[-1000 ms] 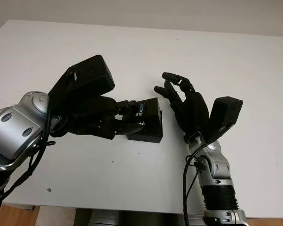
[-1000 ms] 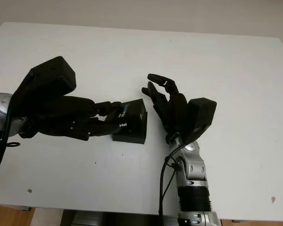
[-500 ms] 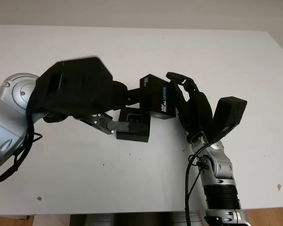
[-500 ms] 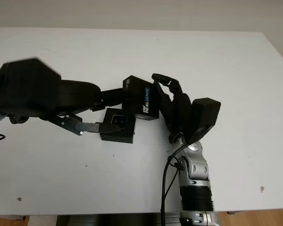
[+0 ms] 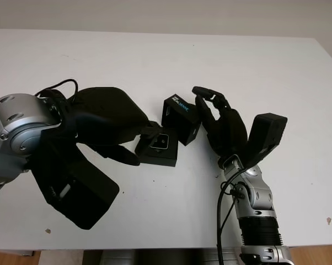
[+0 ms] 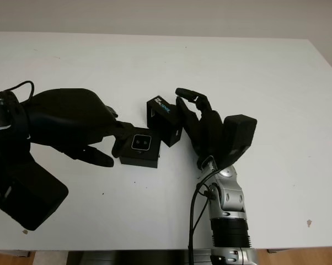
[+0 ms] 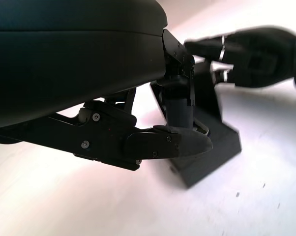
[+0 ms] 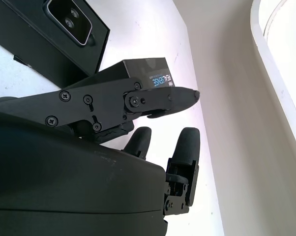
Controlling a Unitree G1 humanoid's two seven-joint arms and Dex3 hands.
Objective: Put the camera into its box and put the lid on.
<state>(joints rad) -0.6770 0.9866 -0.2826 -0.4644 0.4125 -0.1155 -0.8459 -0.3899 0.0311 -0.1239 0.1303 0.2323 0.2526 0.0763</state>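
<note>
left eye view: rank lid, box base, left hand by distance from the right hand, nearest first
1. lid: tilted, against the right hand on its inner side.
2. box base: on the table, just beyond the lid, camera showing inside.
3. left hand: farthest, on the base's far side.

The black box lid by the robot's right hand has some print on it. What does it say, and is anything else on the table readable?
"REALSENSE", in white and blue: on the side of the small black cardboard lid beside the right hand.
A finer line beside it on the lid: too small to read.
The open black box base at the left hand: no readable text.
</note>
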